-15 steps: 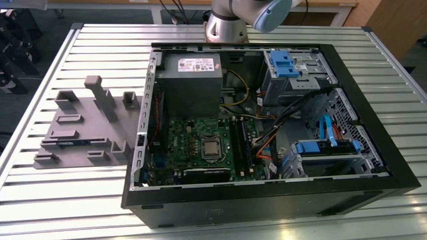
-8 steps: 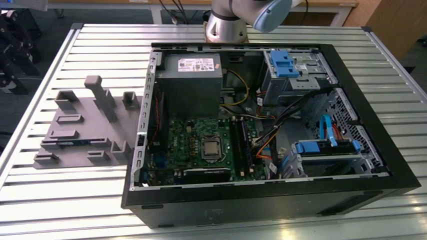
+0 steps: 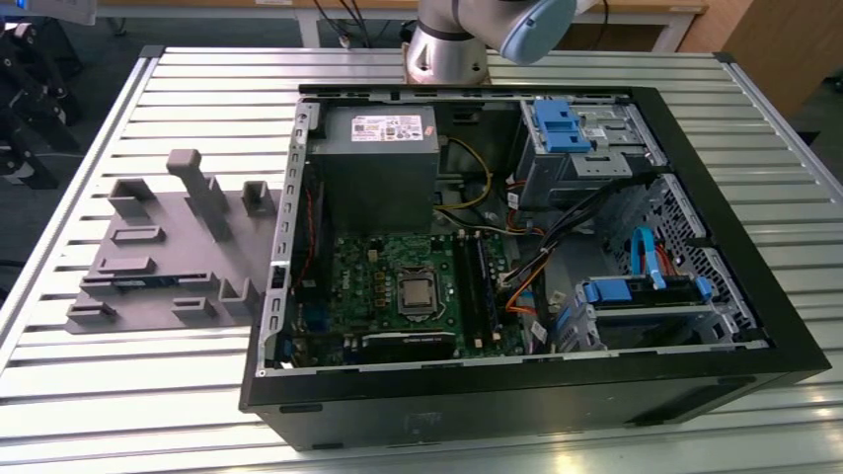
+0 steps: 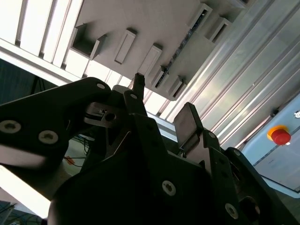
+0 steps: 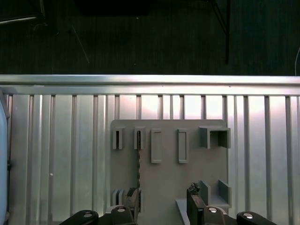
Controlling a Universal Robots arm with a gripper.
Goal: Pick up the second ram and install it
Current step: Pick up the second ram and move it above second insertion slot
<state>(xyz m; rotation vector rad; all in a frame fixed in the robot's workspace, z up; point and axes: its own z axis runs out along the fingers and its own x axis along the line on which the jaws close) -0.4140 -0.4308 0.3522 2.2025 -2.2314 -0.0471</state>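
In the exterior view the gray fixture plate (image 3: pixel 172 267) lies at nine o'clock from the open computer case (image 3: pixel 527 395). The second ram (image 5: pixel 138 161) stands on edge in one of the plate's slots. It is probably light, stiff and fragile, and best pinched across its flat faces at mid-length. The gripper (image 5: pixel 163 194) hovers above, released and empty.

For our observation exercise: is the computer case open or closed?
Open: the computer case lies with its upward side uncovered, exposing the motherboard.

The table (image 3: pixel 197 89) is silver with parallel ribs. The fixture plate (image 3: pixel 158 247) is plain grey. The computer case (image 3: pixel 527 395) is black; its motherboard (image 3: pixel 382 262) green, drive latches (image 3: pixel 560 123) blue. The gripper (image 5: pixel 163 191) is black.
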